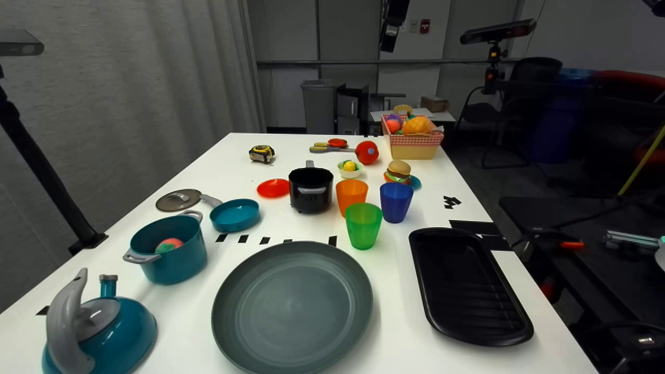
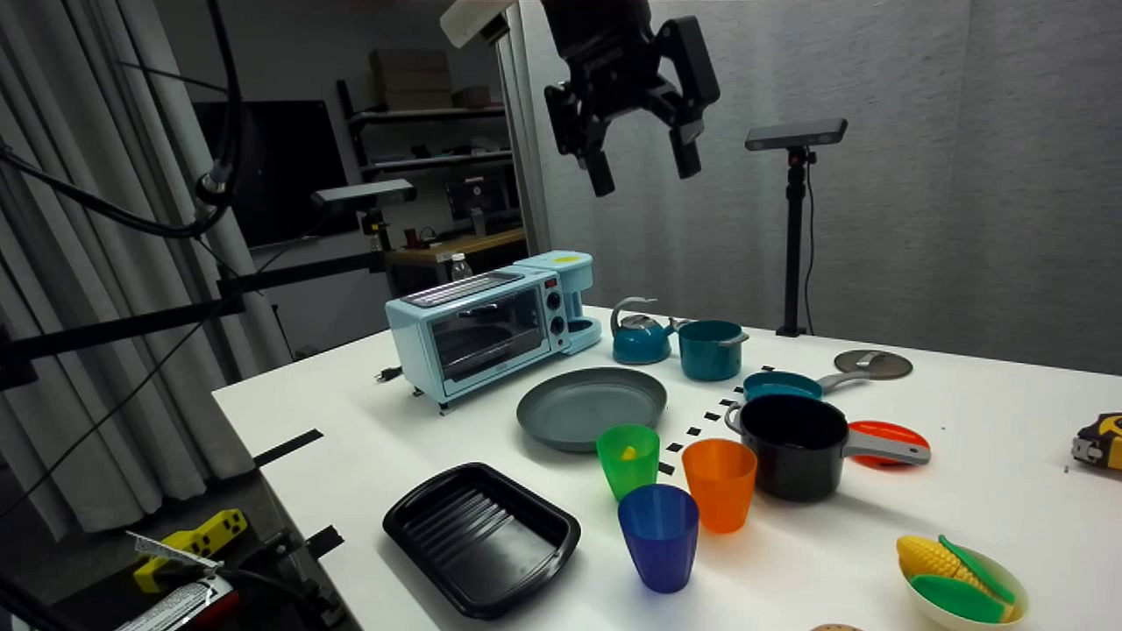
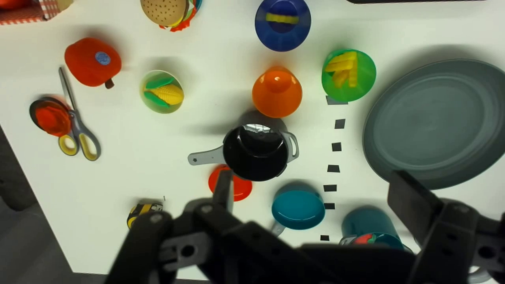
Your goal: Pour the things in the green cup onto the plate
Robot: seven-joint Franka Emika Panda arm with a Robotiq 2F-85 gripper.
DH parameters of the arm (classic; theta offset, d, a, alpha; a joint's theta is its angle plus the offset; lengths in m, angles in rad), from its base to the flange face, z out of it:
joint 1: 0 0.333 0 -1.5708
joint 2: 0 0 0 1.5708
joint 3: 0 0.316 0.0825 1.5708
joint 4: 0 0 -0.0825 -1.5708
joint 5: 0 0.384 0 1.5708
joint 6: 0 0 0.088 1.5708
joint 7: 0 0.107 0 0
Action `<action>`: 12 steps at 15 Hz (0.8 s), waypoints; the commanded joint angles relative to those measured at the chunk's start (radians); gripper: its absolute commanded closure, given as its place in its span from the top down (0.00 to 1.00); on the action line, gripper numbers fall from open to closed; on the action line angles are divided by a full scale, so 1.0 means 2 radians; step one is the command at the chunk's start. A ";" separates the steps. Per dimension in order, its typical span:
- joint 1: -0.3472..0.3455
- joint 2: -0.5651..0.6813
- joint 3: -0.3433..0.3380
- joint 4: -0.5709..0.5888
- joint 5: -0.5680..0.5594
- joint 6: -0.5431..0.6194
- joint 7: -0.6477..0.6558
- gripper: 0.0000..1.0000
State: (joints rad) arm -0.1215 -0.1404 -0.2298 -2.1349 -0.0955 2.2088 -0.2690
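Observation:
The green cup stands upright on the white table in both exterior views (image 1: 363, 227) (image 2: 629, 469) and in the wrist view (image 3: 365, 90). Several yellow pieces (image 3: 342, 67) lie inside it; a bit of yellow also shows in its mouth in an exterior view (image 2: 629, 453). The dark grey-teal plate lies bare beside the cup in both exterior views (image 1: 293, 306) (image 2: 592, 405) and in the wrist view (image 3: 430, 122). My gripper (image 2: 642, 166) is open and empty, high above the table. Its spread fingers also show in the wrist view (image 3: 313, 183), with nothing between them.
An orange cup (image 2: 719, 486) and a blue cup (image 2: 659, 535) stand close to the green cup. A yellow piece (image 3: 282, 18) shows in the blue cup. A black tray (image 2: 482, 535), black pot (image 2: 793, 456), teal pot (image 2: 710, 350), kettle (image 2: 640, 340) and toaster oven (image 2: 482, 324) stand around.

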 commanded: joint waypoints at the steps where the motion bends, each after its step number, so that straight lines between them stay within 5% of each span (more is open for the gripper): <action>1: -0.007 0.000 0.007 0.001 0.001 -0.002 -0.001 1.00; 12: 0.001 0.011 0.026 -0.090 0.020 0.045 -0.008 1.00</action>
State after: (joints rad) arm -0.1169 -0.1250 -0.1847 -2.2652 -0.0732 2.2454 -0.2685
